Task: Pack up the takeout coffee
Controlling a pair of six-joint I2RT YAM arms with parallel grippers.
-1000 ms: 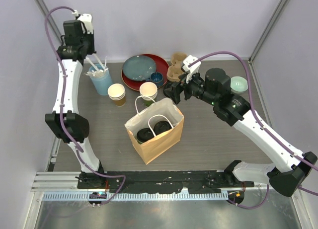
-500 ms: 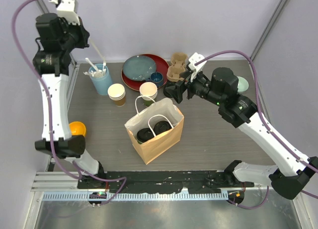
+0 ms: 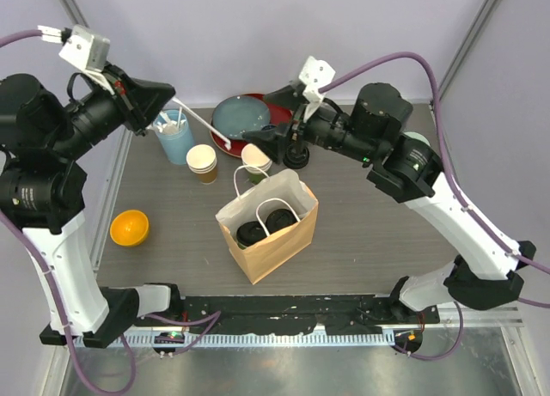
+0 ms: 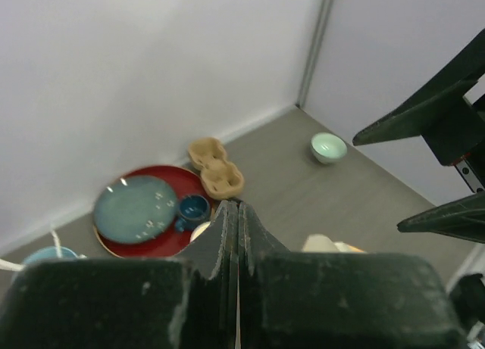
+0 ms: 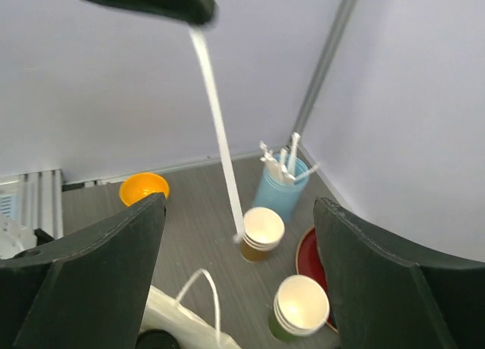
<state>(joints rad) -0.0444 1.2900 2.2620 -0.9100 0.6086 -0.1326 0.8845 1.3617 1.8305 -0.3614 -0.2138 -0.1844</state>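
Left tool [image 3: 170,99] pinching white stirrer [image 3: 203,122] near blue cup [image 3: 176,143]; right tool [image 3: 254,115] spread over cup stacks [image 3: 202,161]; lidded cups [image 3: 252,234] seemingly in bag [image 3: 279,241]

The left hand [image 3: 166,100] has swung up and inward — white stirrer [image 3: 199,121] pinched in it. The right hand [image 3: 258,114] lifted toward it.

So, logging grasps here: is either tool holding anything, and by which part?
The left tool pinches a white stirrer by one end, the rest sticking out free. The right tool is open and holds nothing.
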